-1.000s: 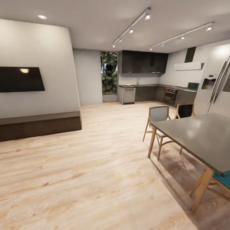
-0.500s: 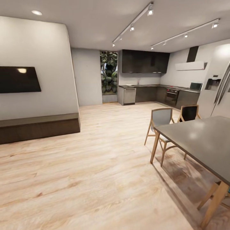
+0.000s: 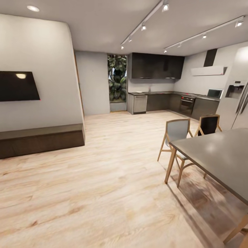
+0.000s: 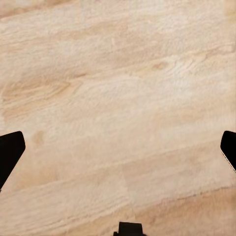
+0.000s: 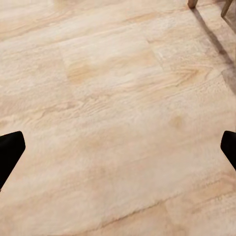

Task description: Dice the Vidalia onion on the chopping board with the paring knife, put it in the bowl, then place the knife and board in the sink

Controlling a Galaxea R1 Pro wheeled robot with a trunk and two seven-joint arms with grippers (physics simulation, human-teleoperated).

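I am in an open living and dining room, far from the kitchen. The kitchen countertop (image 3: pixel 158 92) runs along the back wall above dark cabinets. The sink, Vidalia onion, chopping board, paring knife and bowl are out of view at this distance. In the left wrist view my left gripper (image 4: pixel 118 152) is open over bare wooden floor, its black fingertips (image 4: pixel 10 152) at the frame's edges. My right gripper (image 5: pixel 118 150) is open too, with nothing between its fingertips (image 5: pixel 10 150) but floor planks.
A grey dining table (image 3: pixel 220 155) with wooden chairs (image 3: pixel 177 132) stands at the right, and a steel fridge (image 3: pixel 239 100) behind it. A wall TV (image 3: pixel 17 86) and a low dark bench (image 3: pixel 41 139) line the left. Light wooden floor (image 3: pixel 113 165) stretches toward the kitchen.
The whole head view has shifted as the robot moves: table and chairs have slid right, the left wall and TV further left, and the kitchen looks slightly nearer.
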